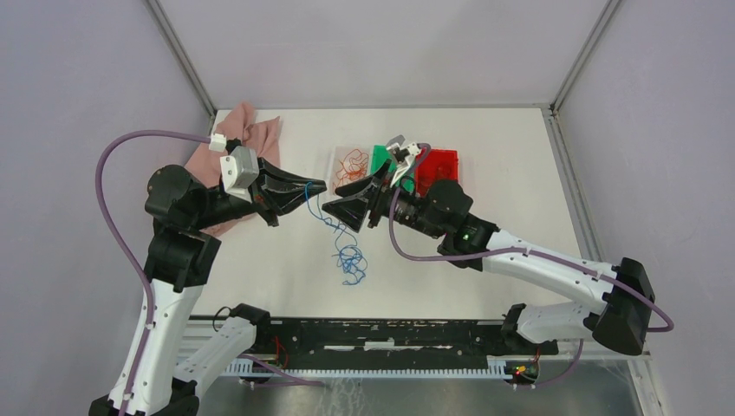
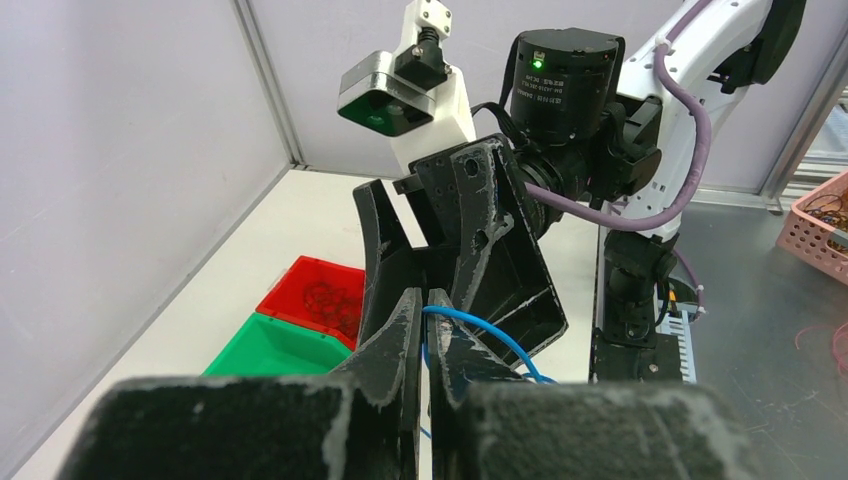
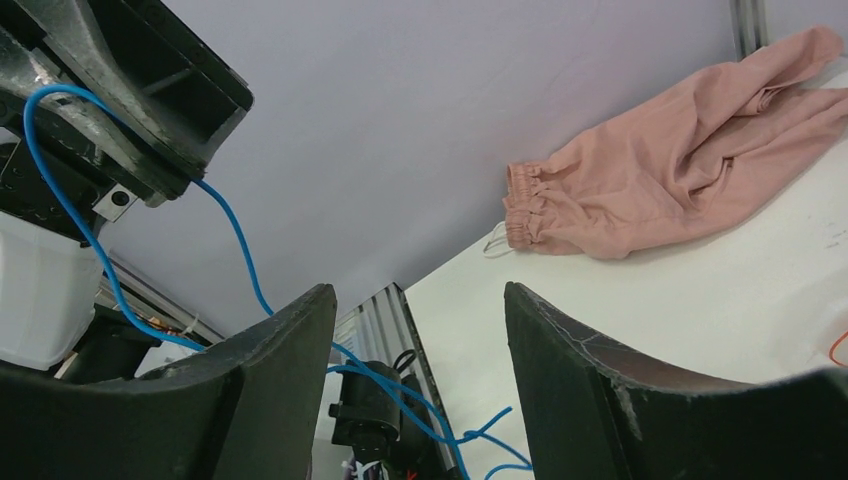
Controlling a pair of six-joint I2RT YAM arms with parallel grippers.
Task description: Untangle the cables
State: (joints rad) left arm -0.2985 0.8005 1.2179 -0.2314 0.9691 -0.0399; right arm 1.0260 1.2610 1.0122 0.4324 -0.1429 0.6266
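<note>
My left gripper [image 1: 319, 185] is shut on a thin blue cable [image 1: 334, 227], and the pinch shows in the left wrist view [image 2: 425, 305]. The cable hangs from it down to a tangled blue pile [image 1: 351, 263] on the table. My right gripper [image 1: 340, 199] is open and empty, just right of the left fingertips and beside the hanging strand. In the right wrist view the blue cable [image 3: 235, 235] runs from the left gripper [image 3: 130, 90] down between my open fingers [image 3: 418, 292] without touching them. Orange-red cables [image 1: 351, 160] lie in a clear tray. Dark cables [image 2: 325, 298] lie in the red bin.
A green bin [image 1: 379, 159] and a red bin [image 1: 436, 169] stand behind the right gripper. A pink cloth [image 1: 247, 139] lies at the back left, behind the left arm. A black rail [image 1: 373, 334] runs along the near table edge.
</note>
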